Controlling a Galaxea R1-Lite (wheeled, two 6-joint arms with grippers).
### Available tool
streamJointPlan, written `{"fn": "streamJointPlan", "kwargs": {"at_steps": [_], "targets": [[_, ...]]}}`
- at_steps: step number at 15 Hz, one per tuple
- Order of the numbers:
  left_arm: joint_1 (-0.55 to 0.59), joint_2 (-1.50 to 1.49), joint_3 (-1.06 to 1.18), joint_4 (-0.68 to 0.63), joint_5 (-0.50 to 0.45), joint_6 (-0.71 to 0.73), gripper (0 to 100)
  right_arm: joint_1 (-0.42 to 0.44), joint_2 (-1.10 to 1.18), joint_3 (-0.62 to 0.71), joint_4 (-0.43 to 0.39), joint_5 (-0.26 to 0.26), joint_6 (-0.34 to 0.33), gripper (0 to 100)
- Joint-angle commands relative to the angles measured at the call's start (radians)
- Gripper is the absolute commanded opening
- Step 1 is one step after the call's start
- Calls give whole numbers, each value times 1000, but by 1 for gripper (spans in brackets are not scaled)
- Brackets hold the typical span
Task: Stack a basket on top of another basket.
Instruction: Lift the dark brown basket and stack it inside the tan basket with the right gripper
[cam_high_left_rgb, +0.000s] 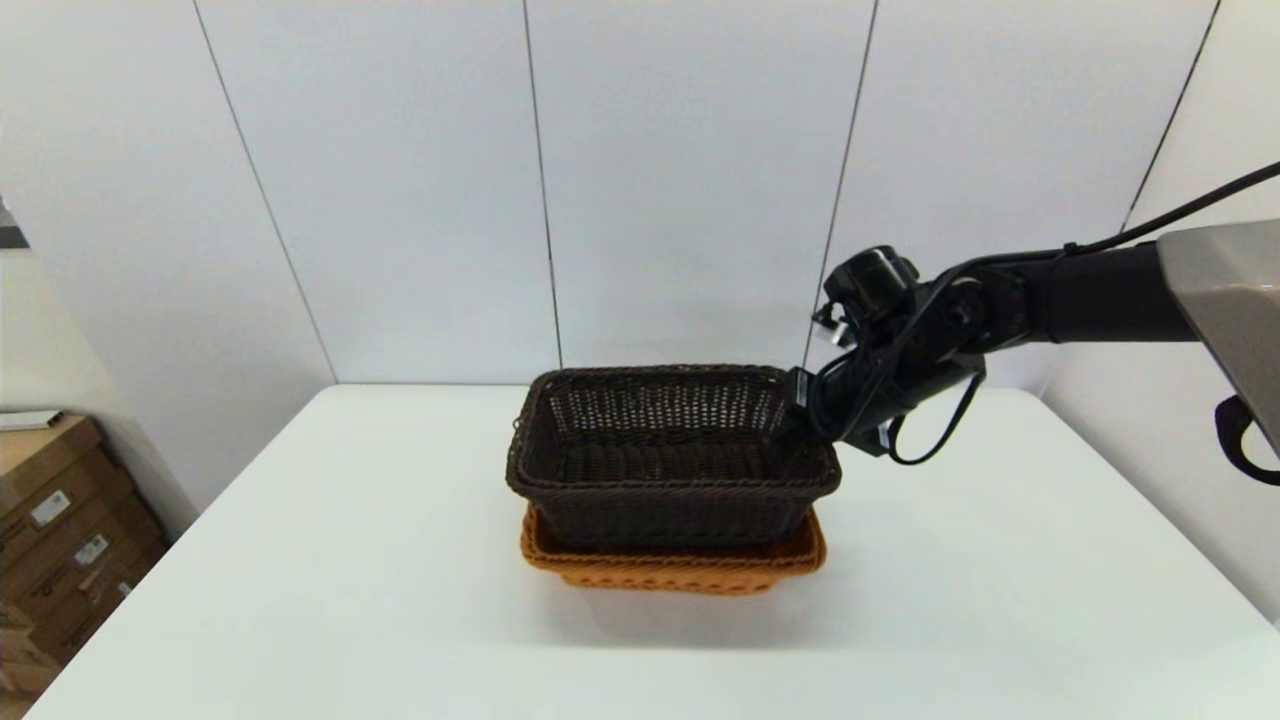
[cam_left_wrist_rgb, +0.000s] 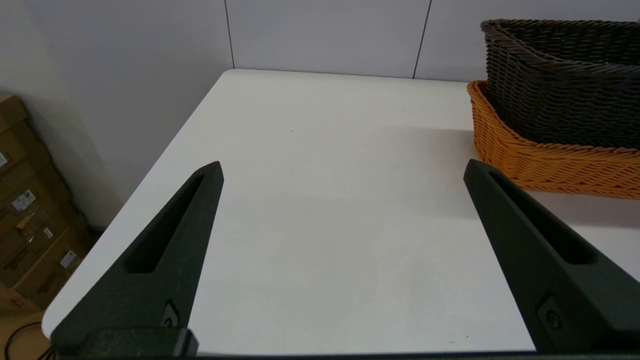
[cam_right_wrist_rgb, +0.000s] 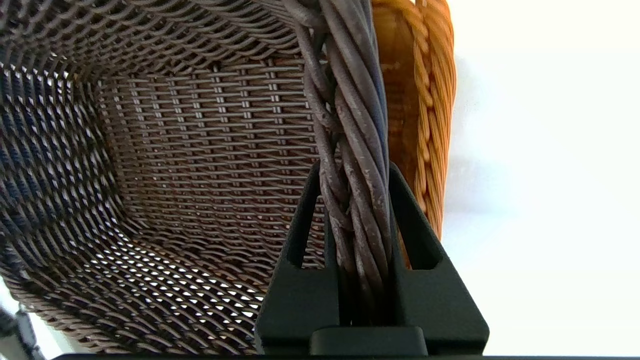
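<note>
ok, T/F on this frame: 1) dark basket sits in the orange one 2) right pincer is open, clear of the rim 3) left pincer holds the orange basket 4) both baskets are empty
1) True. The dark brown woven wicker basket sits nested in the orange-tan woven wicker basket, on the white table.
2) False. The right pincer is shut on the dark basket's braided rim, one finger inside the wall, one outside.
3) False. The left pincer is open over bare table, apart from both baskets.
4) Partly true. The dark basket is empty; the orange one's inside is hidden beneath it.
</note>
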Motion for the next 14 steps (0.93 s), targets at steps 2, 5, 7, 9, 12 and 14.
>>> {"fn": "streamJointPlan", "kwargs": {"at_steps": [2, 5, 7, 9, 12, 14], "targets": [[0, 0, 0, 0, 1, -1, 100, 19, 17, 9, -1, -27, 2, 0], [0, 0, 0, 0, 1, -1, 100, 20, 20, 13, -1, -27, 0, 0], [0, 0, 0, 0, 1, -1, 100, 20, 19, 15, -3, -27, 0, 0], [0, 0, 0, 0, 1, -1, 100, 20, 20, 20, -3, -27, 0, 0], [0, 0, 0, 0, 1, -1, 100, 19, 17, 43, -31, -29, -1, 0], [0, 0, 0, 0, 1, -1, 100, 19, 16, 44, -32, -29, -3, 0]]}}
